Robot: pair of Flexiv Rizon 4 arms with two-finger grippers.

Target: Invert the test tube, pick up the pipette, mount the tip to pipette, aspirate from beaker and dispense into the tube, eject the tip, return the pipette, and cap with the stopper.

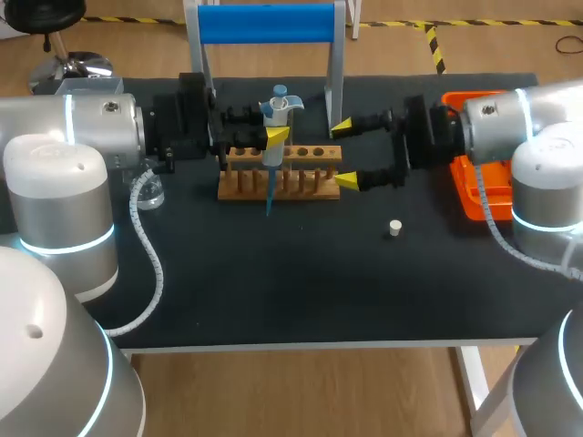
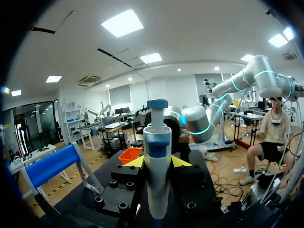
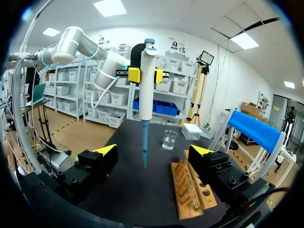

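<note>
Rounded grey housings of the left arm (image 1: 64, 209) and right arm (image 1: 547, 182) flank one black table (image 1: 291, 291). One white-and-blue pipette (image 1: 276, 111) stands upright, clamped in the left gripper (image 1: 273, 135), its single slim blue tip (image 1: 270, 191) hanging before one wooden rack (image 1: 310, 173). The rack's round holes, perhaps six, are partly hidden by the pipette. At the rack's right end the right gripper (image 1: 344, 155) holds its fingers wide apart. One small white stopper (image 1: 394, 228) lies alone. One clear beaker (image 1: 150, 191) and one orange tray (image 1: 474, 196) sit partly behind the arms.
</note>
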